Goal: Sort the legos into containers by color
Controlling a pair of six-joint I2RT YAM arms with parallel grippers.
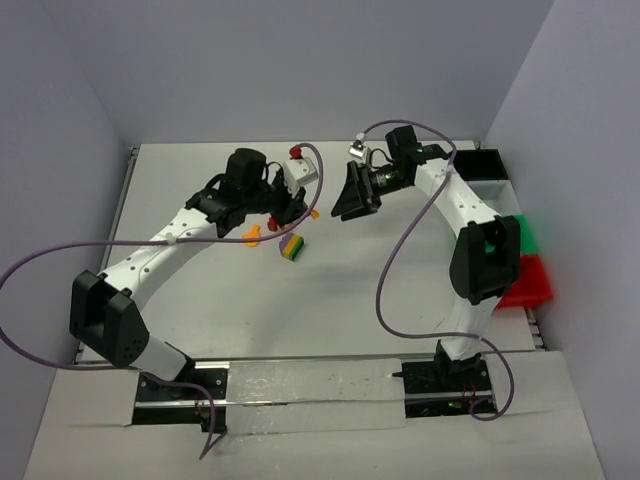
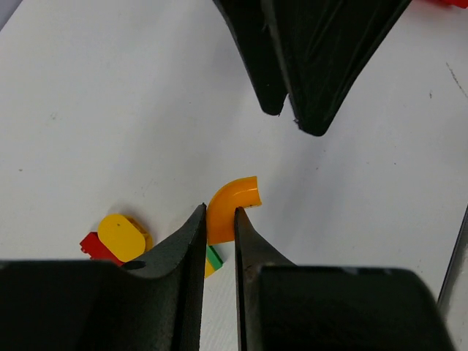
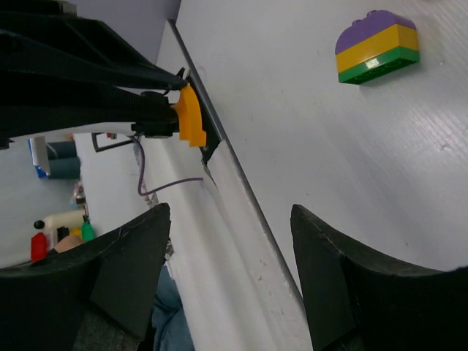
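Left gripper [image 2: 219, 219] pinched orange curved lego [image 2: 237, 194], nearly closed; right gripper [image 3: 230, 212] gaped empty. Seemed light, rigid, slick: grip flat faces.

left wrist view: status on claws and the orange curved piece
Left claw shut on orange curved piece. Right claw open, empty, facing it. Purple-yellow-green block loose on table. No obstruction seen.

Bright, even overhead light; soft faint shadows; wrist views sharp, near foreground slightly blurred.
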